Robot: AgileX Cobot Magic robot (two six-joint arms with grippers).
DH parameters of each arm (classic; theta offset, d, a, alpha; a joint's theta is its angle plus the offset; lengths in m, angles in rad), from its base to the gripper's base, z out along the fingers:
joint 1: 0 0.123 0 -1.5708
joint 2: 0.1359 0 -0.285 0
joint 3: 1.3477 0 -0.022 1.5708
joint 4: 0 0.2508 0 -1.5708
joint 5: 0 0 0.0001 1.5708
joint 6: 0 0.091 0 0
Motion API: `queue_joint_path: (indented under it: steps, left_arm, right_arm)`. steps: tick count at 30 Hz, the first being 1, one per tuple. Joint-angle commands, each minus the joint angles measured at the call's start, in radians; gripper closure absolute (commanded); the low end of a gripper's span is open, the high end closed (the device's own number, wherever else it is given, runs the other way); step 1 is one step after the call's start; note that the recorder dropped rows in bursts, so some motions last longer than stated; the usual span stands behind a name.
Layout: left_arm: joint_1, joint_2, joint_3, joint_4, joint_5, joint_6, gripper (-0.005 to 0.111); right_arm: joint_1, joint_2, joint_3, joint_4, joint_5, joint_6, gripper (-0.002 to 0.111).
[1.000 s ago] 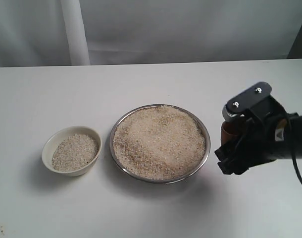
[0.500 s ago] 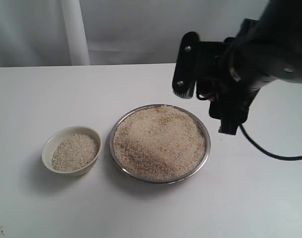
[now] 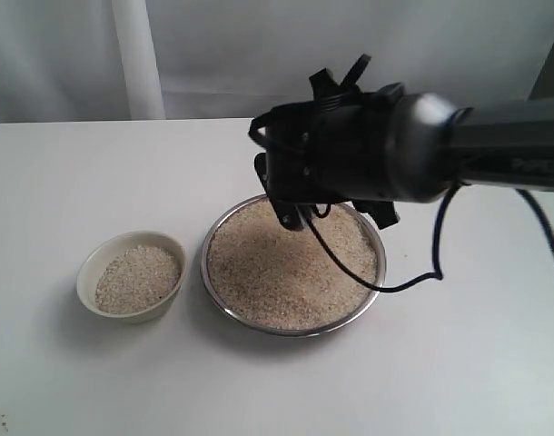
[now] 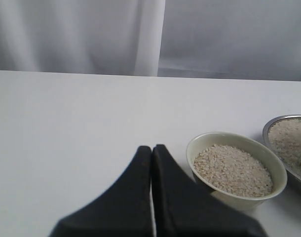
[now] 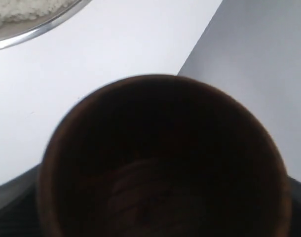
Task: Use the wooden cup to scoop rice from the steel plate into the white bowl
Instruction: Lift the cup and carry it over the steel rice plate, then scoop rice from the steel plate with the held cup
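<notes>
The steel plate (image 3: 291, 331) sits mid-table, heaped with rice (image 3: 286, 272). To its left stands the white bowl (image 3: 84, 272), partly filled with rice (image 3: 138, 277). My right gripper (image 3: 293, 211) hangs over the plate's far part, and the arm's dark body hides the wooden cup in the exterior view. In the right wrist view the wooden cup (image 5: 160, 158) fills the frame, held in the gripper, its dark inside empty; the plate's rim (image 5: 32, 32) shows beyond it. My left gripper (image 4: 151, 148) is shut and empty, beside the white bowl (image 4: 200, 148).
A white curtain with a pole (image 3: 136, 59) hangs behind the white table (image 3: 440, 363). The right wrist view shows a table edge and grey ground (image 5: 259, 59) past it. The steel plate's rim (image 4: 281, 119) enters the left wrist view beyond the bowl.
The right arm has lifted from the table right of the plate and swung left. It now hangs over the plate's far part.
</notes>
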Motion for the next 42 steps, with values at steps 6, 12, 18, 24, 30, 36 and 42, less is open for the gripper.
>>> queue_joint_path:
  steps: [6, 12, 18, 24, 30, 36, 42]
  left_arm:
    - [-0.004, -0.003, -0.003, -0.005, -0.004, -0.003, 0.107]
    - [-0.004, -0.003, -0.003, -0.005, -0.004, -0.003, 0.107]
    - [-0.004, -0.003, -0.003, -0.005, -0.004, -0.003, 0.107]
    - [-0.004, -0.003, -0.003, -0.005, -0.004, -0.003, 0.107]
    - [-0.004, -0.003, -0.003, -0.005, -0.004, -0.003, 0.107]
    - [-0.004, -0.003, -0.003, -0.005, -0.004, -0.003, 0.107]
    - [-0.004, -0.003, -0.003, -0.005, -0.004, -0.003, 0.107]
  right_arm:
    - [0.01, 0.184, -0.099, -0.091, 0.013, -0.004, 0.108]
    - [0.01, 0.267, -0.154, -0.142, 0.017, -0.004, 0.108]
    - [0.01, 0.309, -0.157, -0.14, 0.03, -0.026, 0.108]
    - [0.01, 0.337, -0.157, -0.136, 0.054, -0.028, 0.108]
    - [0.01, 0.337, -0.157, -0.031, 0.05, -0.08, 0.108]
    - [0.01, 0.337, -0.157, 0.025, 0.047, -0.109, 0.108]
    - [0.01, 0.337, -0.157, 0.062, 0.043, -0.116, 0.108]
